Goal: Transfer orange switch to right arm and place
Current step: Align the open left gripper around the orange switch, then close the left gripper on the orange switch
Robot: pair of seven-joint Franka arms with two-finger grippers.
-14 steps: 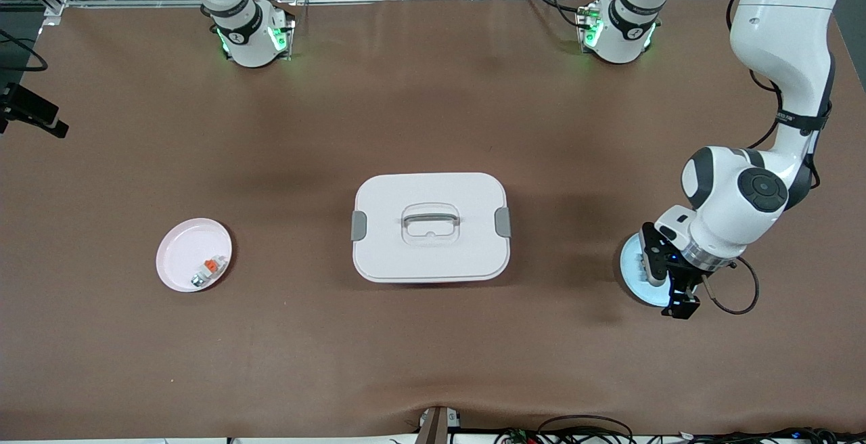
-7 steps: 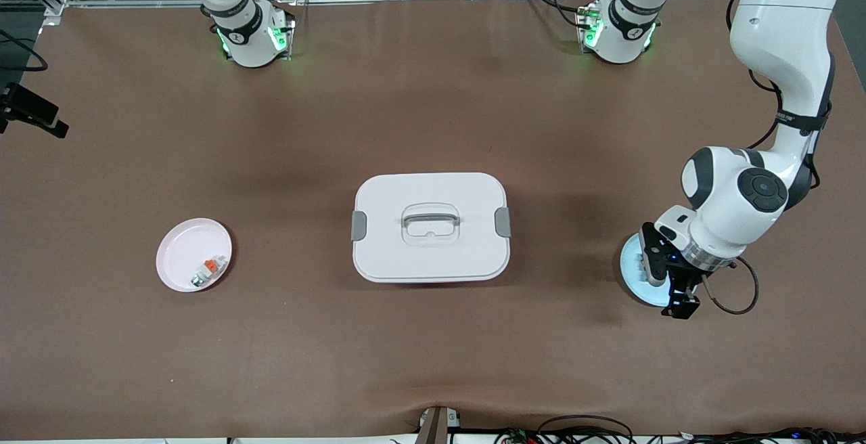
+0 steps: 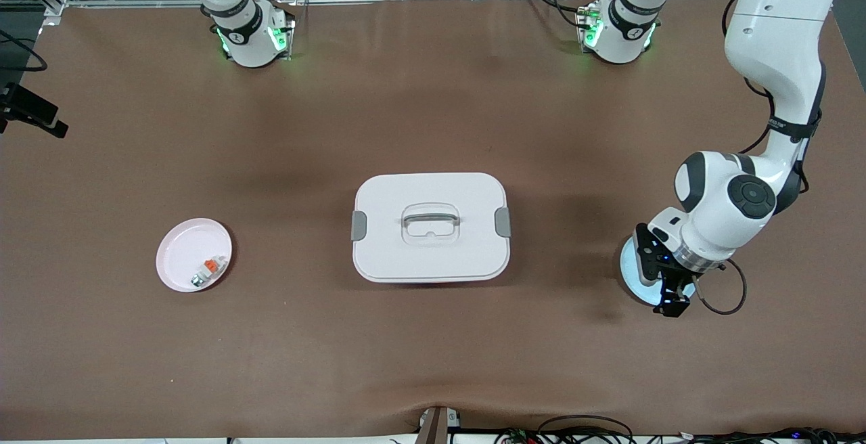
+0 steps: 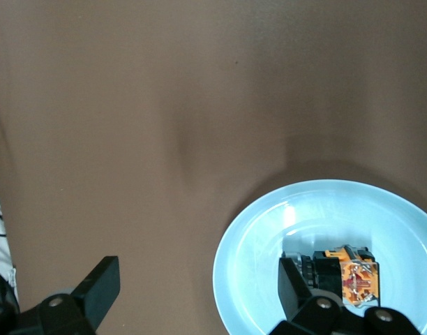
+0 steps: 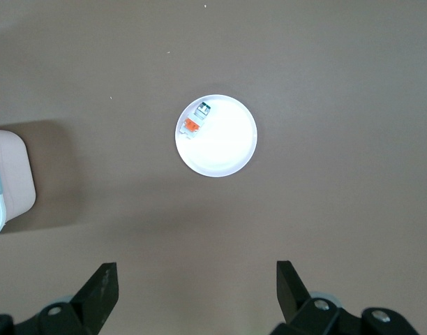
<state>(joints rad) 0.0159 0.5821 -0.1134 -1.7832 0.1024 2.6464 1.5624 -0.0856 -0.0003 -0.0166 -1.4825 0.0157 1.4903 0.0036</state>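
The left tool [image 3: 666, 288] hides the orange switch [image 4: 338, 273] in the front view; the light blue plate [image 4: 255, 237] is cut off in the left wrist view.

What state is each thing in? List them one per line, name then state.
orange switch: lying in the light blue plate, not gripped.
light blue plate: flat on the table at the left arm's end.
left gripper: open, low over the light blue plate.
right gripper: open, empty, high over the pink plate; the arm waits.
pink plate: holds a whitish-grey part with an orange tab.
white box: lid on, handle flat.
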